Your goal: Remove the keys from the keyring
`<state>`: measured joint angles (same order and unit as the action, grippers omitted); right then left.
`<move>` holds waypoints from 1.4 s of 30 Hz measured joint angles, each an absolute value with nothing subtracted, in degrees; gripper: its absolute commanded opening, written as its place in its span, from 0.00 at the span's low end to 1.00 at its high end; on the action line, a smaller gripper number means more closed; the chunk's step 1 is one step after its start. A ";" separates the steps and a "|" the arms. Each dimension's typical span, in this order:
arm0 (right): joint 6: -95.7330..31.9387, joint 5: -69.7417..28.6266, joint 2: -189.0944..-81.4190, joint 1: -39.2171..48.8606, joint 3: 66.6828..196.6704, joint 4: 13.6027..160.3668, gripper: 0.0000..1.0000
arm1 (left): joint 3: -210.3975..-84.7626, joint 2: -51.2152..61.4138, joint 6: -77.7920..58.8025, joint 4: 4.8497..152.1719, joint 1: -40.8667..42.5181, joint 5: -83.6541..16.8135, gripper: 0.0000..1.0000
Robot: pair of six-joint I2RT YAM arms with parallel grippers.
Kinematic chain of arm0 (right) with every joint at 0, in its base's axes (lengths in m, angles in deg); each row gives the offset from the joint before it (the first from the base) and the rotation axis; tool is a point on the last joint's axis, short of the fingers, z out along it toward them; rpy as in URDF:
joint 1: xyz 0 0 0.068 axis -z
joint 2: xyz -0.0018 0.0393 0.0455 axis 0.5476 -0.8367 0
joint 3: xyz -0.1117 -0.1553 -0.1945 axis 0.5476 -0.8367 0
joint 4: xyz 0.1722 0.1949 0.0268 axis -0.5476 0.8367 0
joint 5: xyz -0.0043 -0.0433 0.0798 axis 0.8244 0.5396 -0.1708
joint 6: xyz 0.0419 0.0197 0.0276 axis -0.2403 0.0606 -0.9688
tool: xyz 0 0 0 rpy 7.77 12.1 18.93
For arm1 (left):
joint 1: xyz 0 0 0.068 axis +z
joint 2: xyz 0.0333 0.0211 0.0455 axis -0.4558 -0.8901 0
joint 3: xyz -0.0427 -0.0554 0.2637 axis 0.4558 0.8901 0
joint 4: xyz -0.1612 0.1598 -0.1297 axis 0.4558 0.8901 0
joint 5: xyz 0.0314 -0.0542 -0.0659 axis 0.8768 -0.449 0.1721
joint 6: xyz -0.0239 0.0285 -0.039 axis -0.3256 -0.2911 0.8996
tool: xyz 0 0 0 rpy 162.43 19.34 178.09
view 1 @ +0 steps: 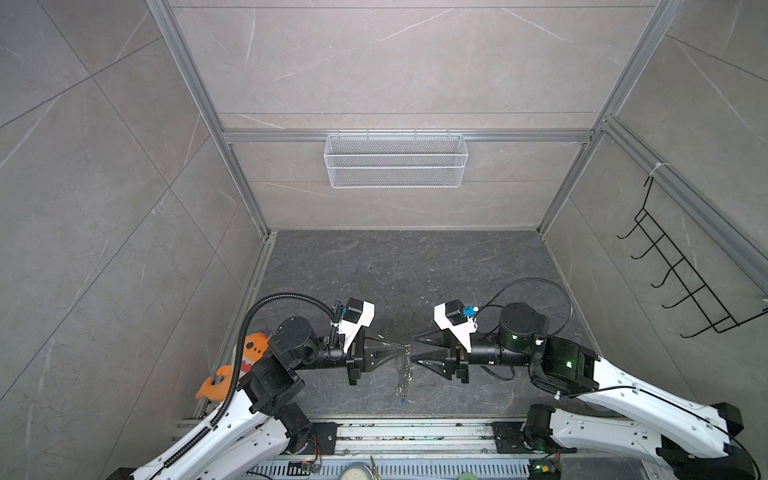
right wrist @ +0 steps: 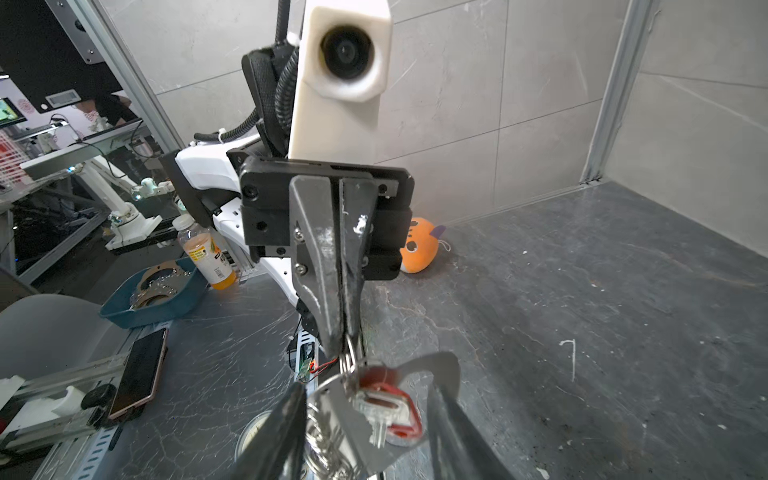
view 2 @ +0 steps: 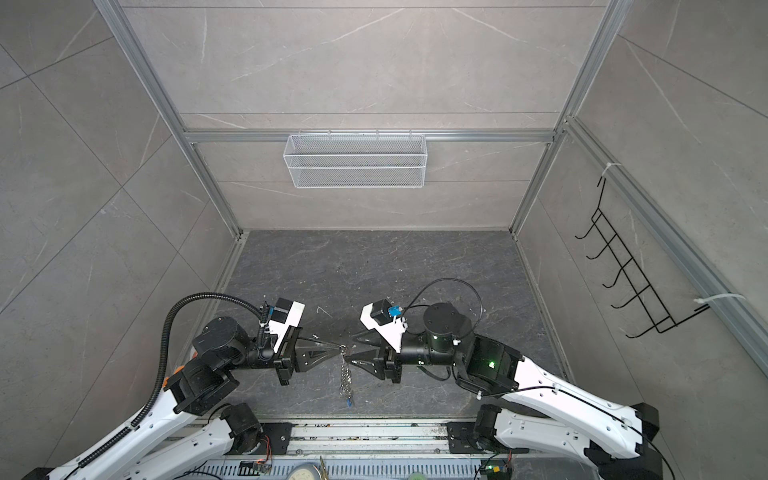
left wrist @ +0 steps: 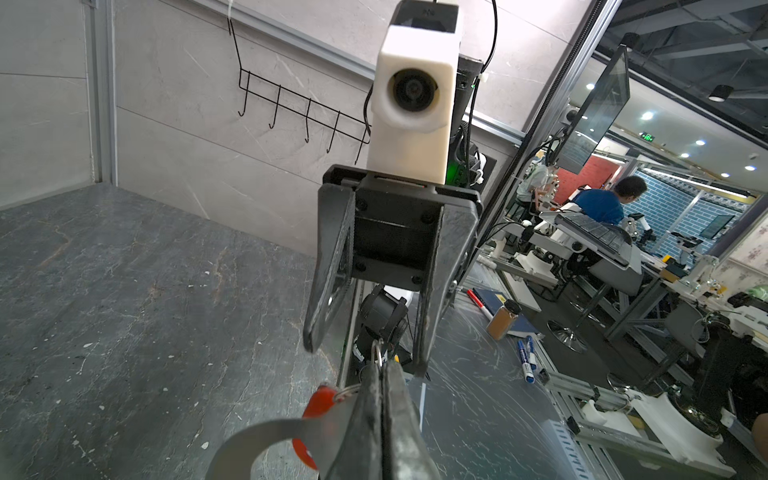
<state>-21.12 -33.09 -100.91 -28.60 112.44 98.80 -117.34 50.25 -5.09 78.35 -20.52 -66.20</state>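
Note:
The keyring hangs above the dark floor between the two arms. It is a flat grey plate (left wrist: 266,436) (right wrist: 440,365) with a silver chain (view 1: 405,374) (view 2: 345,376) dangling under it. My left gripper (view 1: 405,348) (view 2: 338,348) (left wrist: 381,374) is shut on the keyring's small metal rings at the plate's end. A key with a red tag (right wrist: 386,409) (left wrist: 318,405) lies against the plate. A key with a blue tag (view 1: 402,401) (view 2: 349,402) hangs at the chain's lower end. My right gripper (view 1: 415,349) (view 2: 354,350) (right wrist: 368,415) is open, one finger on each side of the red-tagged key and plate.
An orange plush toy (view 1: 253,345) (right wrist: 419,249) lies by the left wall behind the left arm. A white wire basket (view 1: 395,160) hangs on the back wall. A black hook rack (view 1: 681,270) is on the right wall. Metal rails (view 1: 415,432) run along the front edge.

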 measured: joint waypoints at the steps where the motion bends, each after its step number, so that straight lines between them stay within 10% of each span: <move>1: -21.36 -33.53 -101.41 -28.57 112.44 98.47 0.42 | -117.34 50.25 -5.06 78.35 -20.52 -66.18 0.00; 17: -23.50 -35.87 -101.58 -28.03 112.44 96.50 0.00 | -117.34 50.40 -5.13 78.37 -20.50 -66.07 0.00; 26: -23.48 -34.19 -101.41 -27.55 113.67 102.91 0.00 | -119.98 49.88 -5.92 83.46 -20.50 -64.04 0.40; 42: -21.90 -33.90 -108.86 -26.87 129.12 124.59 0.00 | -133.62 40.28 -10.64 104.64 -20.50 -65.72 0.38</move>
<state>-21.90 -33.90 -108.86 -26.87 129.12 124.59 -133.62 40.28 -10.64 104.64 -20.50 -65.72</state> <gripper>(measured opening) 0.044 0.406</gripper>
